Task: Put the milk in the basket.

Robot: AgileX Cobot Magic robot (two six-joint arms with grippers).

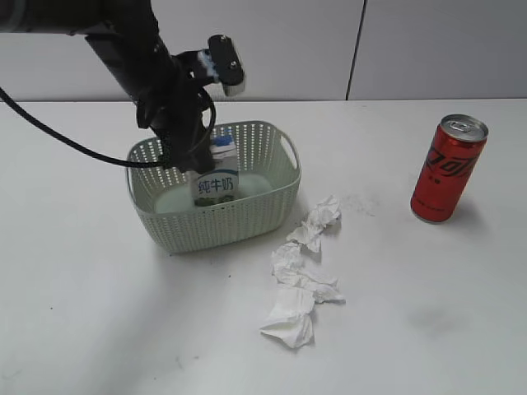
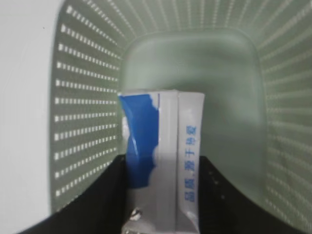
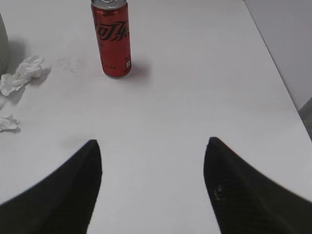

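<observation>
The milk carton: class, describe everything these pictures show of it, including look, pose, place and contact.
The small white cardboard milk carton has a blue top corner, blue Chinese characters and a green picture low on its front. It stands roughly upright inside the pale green perforated plastic basket, near the middle. The left tool, on a black arm, is shut on its sides from above. Whether its base touches the basket floor cannot be told.

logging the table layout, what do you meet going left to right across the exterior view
basket with the milk inside it, held by the left gripper → crumpled tissues → red can
</observation>
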